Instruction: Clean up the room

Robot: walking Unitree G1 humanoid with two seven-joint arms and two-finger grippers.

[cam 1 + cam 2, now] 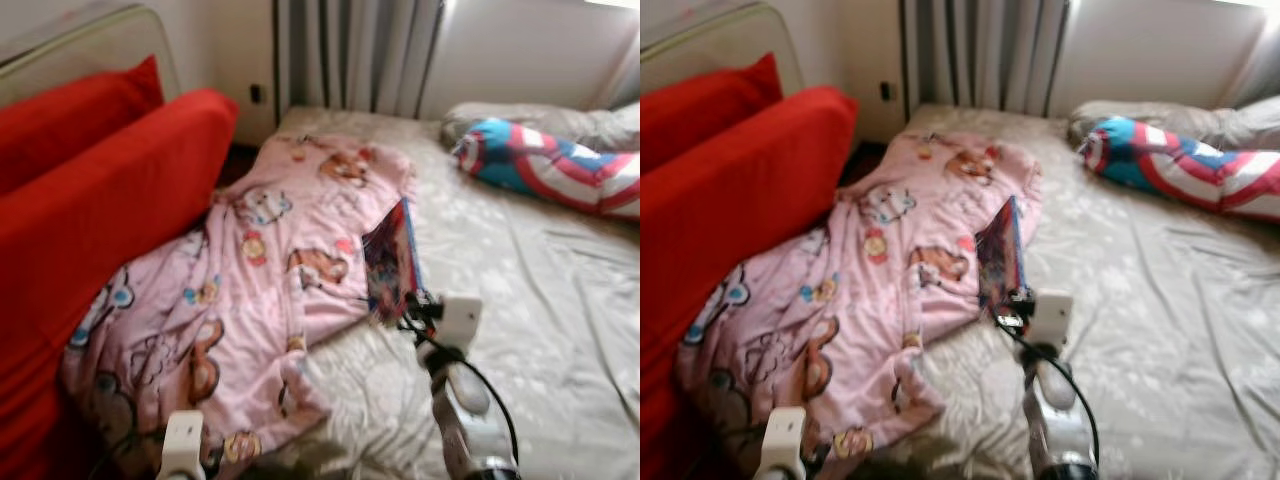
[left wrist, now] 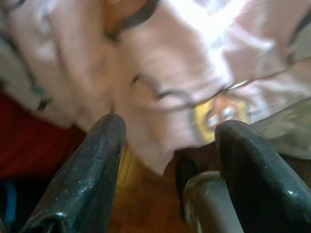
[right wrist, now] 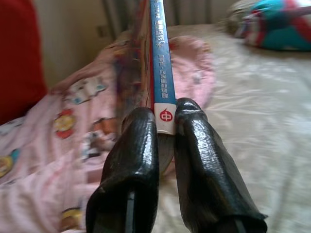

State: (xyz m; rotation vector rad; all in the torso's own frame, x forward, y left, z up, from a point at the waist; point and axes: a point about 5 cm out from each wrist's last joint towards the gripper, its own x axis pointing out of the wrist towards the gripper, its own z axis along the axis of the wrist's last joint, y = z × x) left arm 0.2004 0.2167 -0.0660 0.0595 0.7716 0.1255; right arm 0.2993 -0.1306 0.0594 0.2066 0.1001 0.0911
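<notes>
A thin book with a blue spine [image 3: 160,58] stands on edge above the bed, and my right gripper [image 3: 165,121] is shut on its lower end. In the eye views the book [image 1: 390,262] hangs over the pink cartoon blanket [image 1: 250,290], which is spread over the bed's left side. The right gripper [image 1: 412,310] holds it near the blanket's right edge. My left gripper [image 2: 167,145] is open, low at the blanket's near corner [image 2: 184,77], with nothing between its fingers. Its wrist [image 1: 183,440] shows at the bottom of the left eye view.
A red sofa or cushion block [image 1: 100,200] stands along the bed's left side. A blue, red and white striped pillow [image 1: 550,165] and a grey pillow [image 1: 560,120] lie at the bed's far right. The beige sheet [image 1: 530,300] stretches right of the blanket. Curtains [image 1: 350,55] hang behind.
</notes>
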